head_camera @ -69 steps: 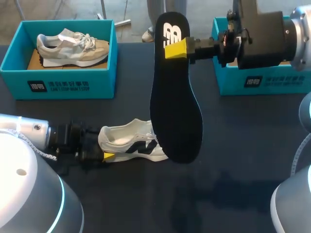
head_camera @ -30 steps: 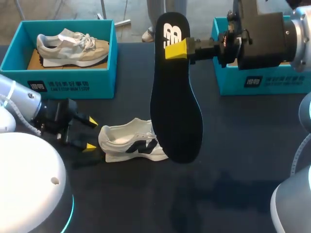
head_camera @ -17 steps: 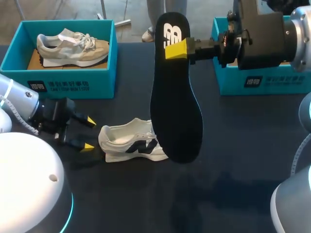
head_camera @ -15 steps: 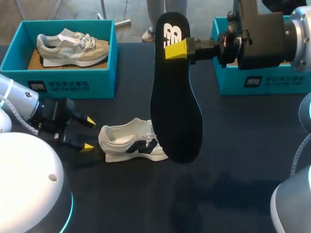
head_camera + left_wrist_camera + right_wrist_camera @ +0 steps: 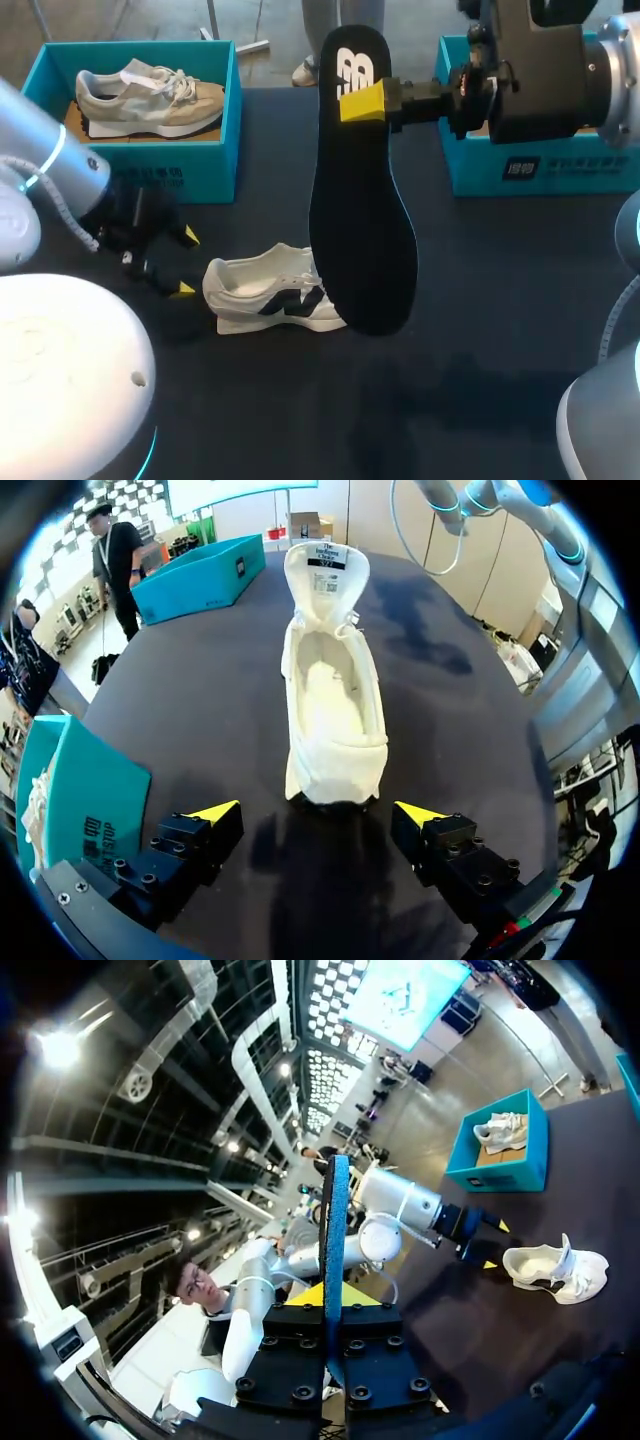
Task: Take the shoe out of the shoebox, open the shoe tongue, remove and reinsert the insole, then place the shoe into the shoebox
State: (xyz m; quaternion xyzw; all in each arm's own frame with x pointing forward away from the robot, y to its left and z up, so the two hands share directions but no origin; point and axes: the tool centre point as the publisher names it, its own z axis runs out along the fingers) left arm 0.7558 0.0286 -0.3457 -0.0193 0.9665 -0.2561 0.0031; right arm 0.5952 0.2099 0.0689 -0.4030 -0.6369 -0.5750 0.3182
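Left wrist view: my left gripper (image 5: 317, 814) is spread wide and holds nothing. The shoe (image 5: 330, 710) lies on the table (image 5: 200, 680) just ahead of it. The heel is the near end. It sits in line with the gap between my open fingers, and it does not touch them. The shoe runs straight away from the gripper, heel near and toe far. Its mouth faces up and looks bare inside. The tongue (image 5: 325, 575) is pulled out toward the far end.

In the head view, the insole (image 5: 360, 200) is held up high, off the table, with its long way up and down. My right gripper (image 5: 360, 100) pinches it near its top end. Its low end hides the shoe's toe from this view.

I think putting the insole back comes next. The left arm is nearer the shoe, so it could hold the heel. The right arm would need to tip the insole to lie along the shoe. At the far right of the table sits a box (image 5: 540, 165).
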